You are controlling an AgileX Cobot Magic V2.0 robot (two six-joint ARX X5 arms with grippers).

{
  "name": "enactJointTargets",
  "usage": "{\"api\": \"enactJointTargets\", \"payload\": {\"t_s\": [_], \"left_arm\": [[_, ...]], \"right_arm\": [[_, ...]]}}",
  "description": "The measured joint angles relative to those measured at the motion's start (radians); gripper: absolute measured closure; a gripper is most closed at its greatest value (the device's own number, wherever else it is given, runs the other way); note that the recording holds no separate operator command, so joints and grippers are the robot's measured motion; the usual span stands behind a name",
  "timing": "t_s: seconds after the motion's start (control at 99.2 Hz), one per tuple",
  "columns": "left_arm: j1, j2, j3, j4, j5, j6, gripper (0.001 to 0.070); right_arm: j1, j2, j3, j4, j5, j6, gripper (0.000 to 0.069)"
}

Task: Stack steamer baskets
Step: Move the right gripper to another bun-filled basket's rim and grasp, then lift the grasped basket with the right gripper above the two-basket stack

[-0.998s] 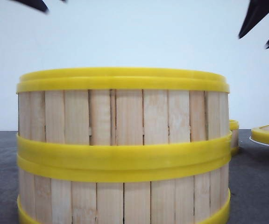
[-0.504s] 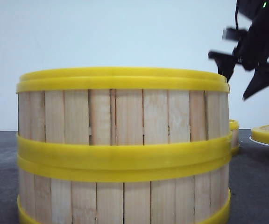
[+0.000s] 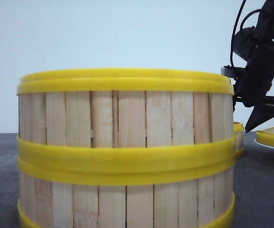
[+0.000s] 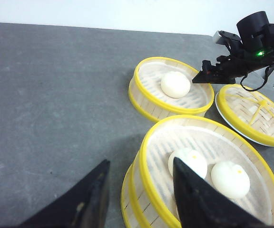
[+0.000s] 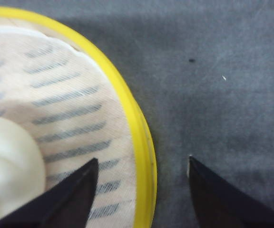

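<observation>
Nearest to me stand two steamer baskets, one stacked on the other (image 3: 125, 152), filling most of the front view on the grey surface (image 4: 56, 95); the top one holds three white buns (image 4: 208, 171) on its liner; my left pincer (image 4: 137, 199) hangs just beside and above this stack with its fingers spread and nothing between them, one finger over the rim, the other over bare surface. Farther off, well apart from the stack, sits the third steamer basket (image 4: 171, 90) alone on the surface, one bun (image 4: 175, 84) inside it; my right pincer (image 5: 141, 190) is down at its rim, spread wide and pinching nothing; one finger (image 5: 68, 199) is over the inside, above the liner and close to the bun, the other is outside over the grey surface, so the yellow rim (image 5: 141, 142) lies between them; whether either finger touches the rim I cannot tell. Just beside that basket, farther to my right, a woven lid (image 4: 253, 114) with a yellow edge rests on a white plate (image 4: 232, 124).
</observation>
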Motion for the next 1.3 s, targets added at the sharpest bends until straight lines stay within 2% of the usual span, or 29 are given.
{"api": "enactJointTargets", "payload": {"t_s": [0.837, 1.301], "left_arm": [[0.000, -0.009, 0.000, -0.030, 0.000, 0.000, 0.0471], [0.000, -0.010, 0.000, -0.031, 0.000, 0.000, 0.0471]], "right_arm": [[0.000, 0.034, 0.000, 0.020, 0.029, 0.017, 0.0657], [0.001, -0.003, 0.012, -0.015, 0.029, 0.019, 0.0664]]}}
